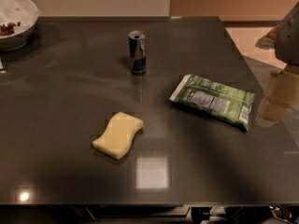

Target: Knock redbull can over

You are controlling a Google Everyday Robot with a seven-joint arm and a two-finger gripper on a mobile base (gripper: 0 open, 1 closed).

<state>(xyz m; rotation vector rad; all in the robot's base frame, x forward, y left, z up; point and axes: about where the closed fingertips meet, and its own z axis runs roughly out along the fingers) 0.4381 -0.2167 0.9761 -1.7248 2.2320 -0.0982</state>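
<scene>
Where the redbull can (137,52) stands: on the table (70,101), beyond the yellow sponge (117,135) and a little to its right, well apart from it, in the far half of the tabletop.
Long axis: vertical; the can is upright on its base.
Pointing: its top faces up, the opening dark inside a silver rim.
Look: slim, dark blue and silver body with a small red mark in the middle, silver top; a faint reflection of it runs down the glossy surface toward the sponge.
Sponge: lies flat, wavy-edged, pale yellow, touching nothing else.
Green snack bag (214,100): to the right of the sponge and slightly farther back, lying flat, printed back panel up, apart from the can.
White bowl (16,24): far back and left of the sponge, at the table's corner, with something red inside.
Gripper (288,34): far right of the sponge, at the edge of view beyond the table's right side, off the surface and well apart from the can; it is fully open.
</scene>
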